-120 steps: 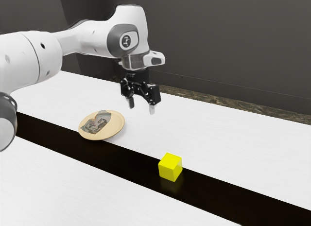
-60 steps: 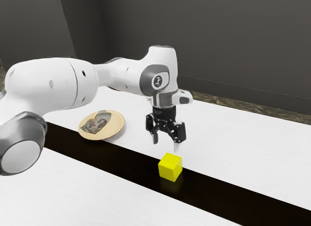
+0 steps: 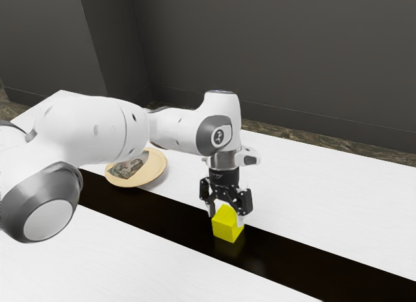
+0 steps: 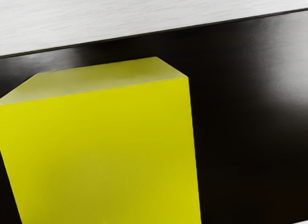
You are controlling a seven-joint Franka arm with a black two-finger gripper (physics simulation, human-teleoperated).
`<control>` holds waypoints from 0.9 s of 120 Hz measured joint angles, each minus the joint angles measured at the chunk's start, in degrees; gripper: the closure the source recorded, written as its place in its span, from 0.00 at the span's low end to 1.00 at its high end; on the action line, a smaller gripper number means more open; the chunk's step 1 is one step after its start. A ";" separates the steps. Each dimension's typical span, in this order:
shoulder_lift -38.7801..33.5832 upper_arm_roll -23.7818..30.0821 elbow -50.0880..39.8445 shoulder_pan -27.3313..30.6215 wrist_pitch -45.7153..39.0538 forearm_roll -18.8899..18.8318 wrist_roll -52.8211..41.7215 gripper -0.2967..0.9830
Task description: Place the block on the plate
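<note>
Pointing down, the gripper (image 3: 226, 217) is holding its two fingers apart, with the yellow block (image 3: 225, 230) sitting at their tips. They are probably standing wide so they can fit around the block and pinch it. It is resting flat on the dark strip (image 3: 292, 256), right under the hand. The arm (image 3: 172, 128) is reaching over from the exterior view's left and bending so the hand is hanging upright. The plate (image 3: 153, 173) is lying well apart from the hand, so a squeeze and a lift are likely needing to come first.
</note>
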State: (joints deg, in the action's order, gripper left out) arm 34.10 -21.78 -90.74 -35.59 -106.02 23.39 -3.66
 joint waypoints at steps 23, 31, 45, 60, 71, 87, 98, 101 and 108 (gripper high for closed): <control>1.28 -0.01 -0.98 0.03 -1.39 1.24 -0.60 0.23; 1.45 -0.01 -1.08 0.01 -1.75 1.52 -0.80 0.23; 1.70 -0.09 -1.10 0.04 -2.39 1.81 -1.10 0.23; 2.15 -1.02 -0.74 0.07 -3.02 1.94 -1.38 0.23; 2.73 -1.63 -0.07 0.03 -3.29 1.97 -1.55 0.23; 4.23 -1.72 1.24 -0.01 -3.51 2.32 -1.77 0.23; 4.77 -1.69 1.86 -0.01 -3.57 2.52 -1.89 0.23; 4.95 -1.68 2.04 -0.01 -3.58 2.55 -1.92 0.23; 5.44 -1.68 2.50 -0.01 -3.60 2.61 -1.99 0.23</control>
State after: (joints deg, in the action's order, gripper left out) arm 39.54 -23.46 -88.24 -35.60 -109.62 26.00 -5.65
